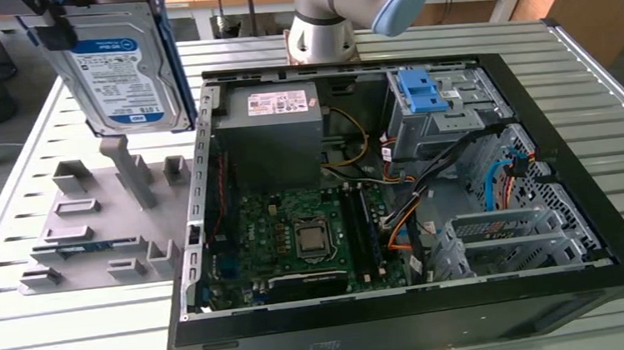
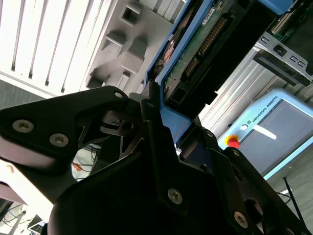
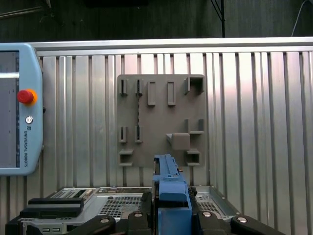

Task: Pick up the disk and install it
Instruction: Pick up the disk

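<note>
The black gripper (image 3: 170,198) is clamped on the blue rim of the silver-grey metal disk with a white-and-blue label (image 1: 119,65). The disk hangs upright in the upper left of the exterior view, over the grey plastic tray (image 1: 93,234). It looks heavy, stiff and breakable, so the rim seems the safest hold. The grey arm (image 1: 322,19) holds it from above.

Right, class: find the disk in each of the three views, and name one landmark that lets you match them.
Exterior view: the disk hangs label-out at the exterior view's upper left, above the grey fixture plate.
Second wrist view: the disk is edge-on, circuit board showing, beside the plate.
First wrist view: the disk's blue carrier edge stands in front of the plate.
Shared landmark: the grey fixture plate.
</note>
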`<state>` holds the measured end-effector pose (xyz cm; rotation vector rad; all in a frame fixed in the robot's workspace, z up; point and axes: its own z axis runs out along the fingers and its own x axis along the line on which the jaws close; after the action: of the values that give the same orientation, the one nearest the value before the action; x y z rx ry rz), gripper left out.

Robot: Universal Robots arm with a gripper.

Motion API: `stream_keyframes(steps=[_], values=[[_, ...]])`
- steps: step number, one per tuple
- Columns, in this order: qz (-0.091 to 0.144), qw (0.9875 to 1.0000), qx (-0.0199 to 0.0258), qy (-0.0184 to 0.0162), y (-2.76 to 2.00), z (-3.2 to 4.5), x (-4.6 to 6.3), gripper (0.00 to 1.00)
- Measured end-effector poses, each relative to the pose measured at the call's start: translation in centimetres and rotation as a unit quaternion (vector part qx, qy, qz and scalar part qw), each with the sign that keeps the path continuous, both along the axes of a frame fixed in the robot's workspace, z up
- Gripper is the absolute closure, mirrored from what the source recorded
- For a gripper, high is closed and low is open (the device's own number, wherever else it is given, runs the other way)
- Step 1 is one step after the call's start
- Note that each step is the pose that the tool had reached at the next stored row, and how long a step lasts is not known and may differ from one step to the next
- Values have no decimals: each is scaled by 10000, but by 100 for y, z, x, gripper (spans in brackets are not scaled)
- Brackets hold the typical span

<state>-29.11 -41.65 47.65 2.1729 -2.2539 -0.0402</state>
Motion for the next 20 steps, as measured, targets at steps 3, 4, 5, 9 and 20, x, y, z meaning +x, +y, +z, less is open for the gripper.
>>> stream_keyframes(steps=[3, 4, 5, 9, 20], values=[[0, 10000, 0, 0, 0, 0, 11, 64], [0, 10000, 0, 0, 0, 0, 15, 64], [0, 10000, 0, 0, 0, 0, 19, 64], [0, 10000, 0, 0, 0, -1, 42, 64], [0, 10000, 0, 0, -1, -1, 81, 64]])
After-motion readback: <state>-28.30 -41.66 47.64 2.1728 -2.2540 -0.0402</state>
